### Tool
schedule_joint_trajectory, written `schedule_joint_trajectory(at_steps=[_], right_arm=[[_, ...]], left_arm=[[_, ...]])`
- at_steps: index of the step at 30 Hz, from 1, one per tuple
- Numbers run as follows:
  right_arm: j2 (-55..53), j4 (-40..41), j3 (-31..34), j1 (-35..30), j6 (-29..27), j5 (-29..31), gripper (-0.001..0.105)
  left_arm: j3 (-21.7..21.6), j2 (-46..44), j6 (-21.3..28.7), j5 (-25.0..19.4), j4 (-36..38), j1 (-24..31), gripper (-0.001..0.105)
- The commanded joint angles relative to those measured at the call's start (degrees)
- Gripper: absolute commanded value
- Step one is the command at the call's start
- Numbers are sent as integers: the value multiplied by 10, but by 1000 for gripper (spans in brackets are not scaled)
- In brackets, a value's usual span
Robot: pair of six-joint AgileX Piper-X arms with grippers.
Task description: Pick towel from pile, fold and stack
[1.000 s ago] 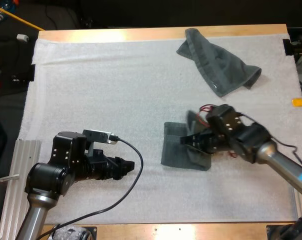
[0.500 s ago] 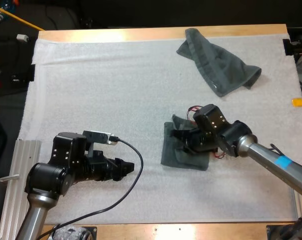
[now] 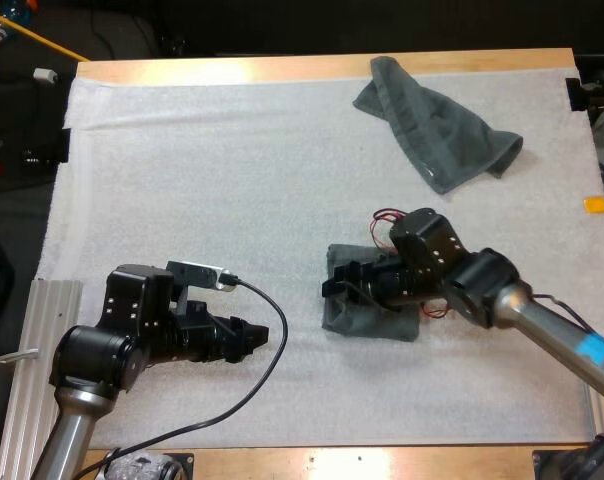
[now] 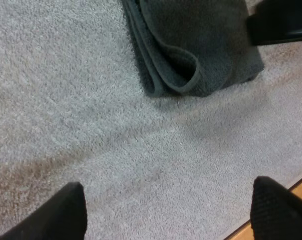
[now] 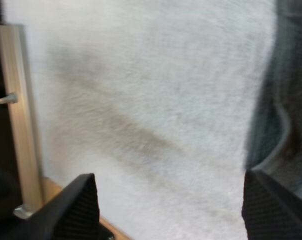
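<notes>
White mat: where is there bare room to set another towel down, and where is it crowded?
Bare: the mat at far left, between crumpled towel and left gripper; also the near strip before the folded towel. Crowded: at the folded towel, under the right gripper.

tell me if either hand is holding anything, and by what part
Nothing is held. The left hand is open over the mat; the right hand is open at the folded towel's edge, not clamped on it.

Bright even light fr. above, soft shadows on mat (image 3: pixel 232 180), glare on table (image 3: pixel 232 70) edge.
</notes>
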Motion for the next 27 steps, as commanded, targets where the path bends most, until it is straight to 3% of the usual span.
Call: schedule_joint_trajectory(at_steps=[1, 14, 27], right_arm=[[-23, 10, -6, 1, -8, 11, 61], [-243, 246, -6, 1, -90, 185, 61], [-413, 364, -6, 1, -95, 268, 61]], left_arm=[[-6, -3, 1, 3, 0, -3, 66], [-6, -3, 1, 3, -3, -3, 66], [-6, -2, 0, 3, -69, -3, 66]])
